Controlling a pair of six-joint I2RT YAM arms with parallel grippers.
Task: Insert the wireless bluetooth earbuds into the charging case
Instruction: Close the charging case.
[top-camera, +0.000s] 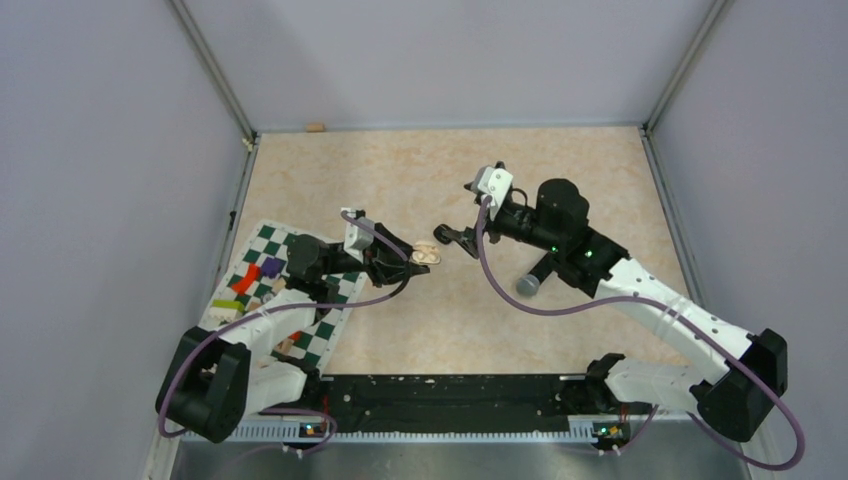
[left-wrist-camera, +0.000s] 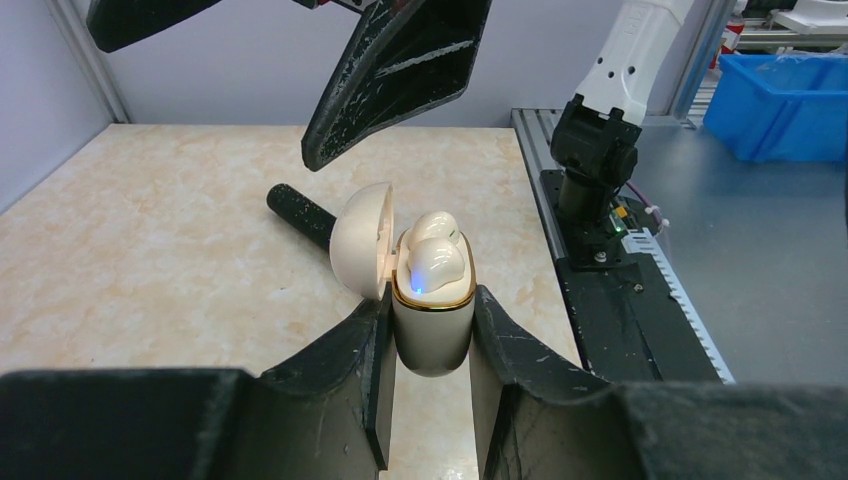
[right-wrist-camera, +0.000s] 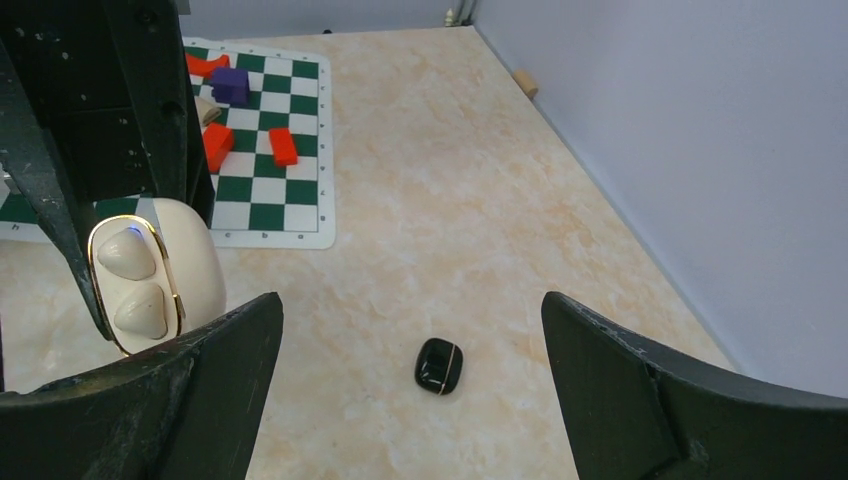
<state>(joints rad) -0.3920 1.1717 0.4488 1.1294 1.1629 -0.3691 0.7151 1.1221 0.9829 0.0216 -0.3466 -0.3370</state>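
The left claw (left-wrist-camera: 430, 335) is closed on the cream charging case (left-wrist-camera: 432, 325). It pinches the lower body from both sides and holds the case upright, apparently clear of the table (left-wrist-camera: 150, 230), near the middle of the overhead frame. The lid (left-wrist-camera: 362, 240) is swung open toward the left of the left wrist picture. The two white earbuds (left-wrist-camera: 435, 255) sit one behind the other in their wells, and a blue light glows at the front rim.

The right claw (right-wrist-camera: 410, 310) is spread wide and holds nothing. From overhead it hovers just beside the case, to its upper right. In its own camera the case lies at the left edge, close to the finger (right-wrist-camera: 180, 400) at the lower left of the frame, not between the two fingers.

The white pair looks to be home, so the step in hand is probably checking the seat and shutting the lid. To do that well, the left grip should stay low on the body, away from the hinge. The right claw should bring one fingertip to the back of the lid and push it gently over the buds, without levering the case out of the pinch. If a bud stands proud, a light press straight down should come first; whether both are fully seated I cannot tell.

A small closed black case (right-wrist-camera: 439, 366) lies on the table in the lower middle of the right wrist picture, well apart from the cream case. No black earbuds show in any view. A microphone (top-camera: 530, 283) lies beneath the right arm.
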